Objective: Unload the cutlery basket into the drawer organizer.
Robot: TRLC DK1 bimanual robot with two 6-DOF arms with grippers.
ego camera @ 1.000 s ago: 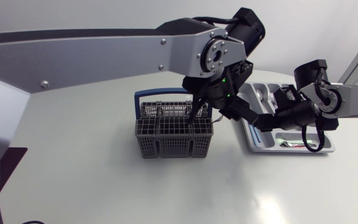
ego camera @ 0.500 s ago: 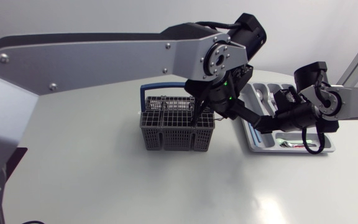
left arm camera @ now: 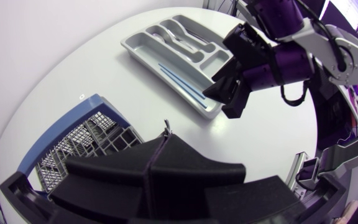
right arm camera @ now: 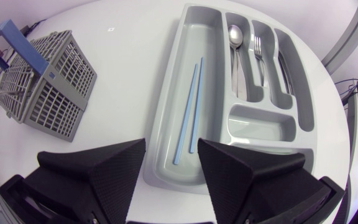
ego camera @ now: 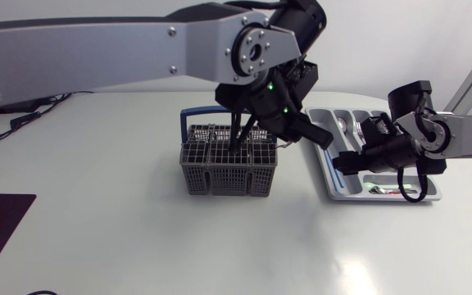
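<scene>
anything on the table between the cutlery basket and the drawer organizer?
No, bare tabletop between cutlery basket and drawer organizer, clearest in the right wrist view.

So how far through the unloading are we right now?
Done: blue chopsticks, a spoon and a fork lie in the organizer. In hand: the left tool is shut, down at the basket; whether it grips a piece is hidden. The right tool hangs open and empty over the organizer. Remaining: whatever the basket holds, which no view shows.
</scene>
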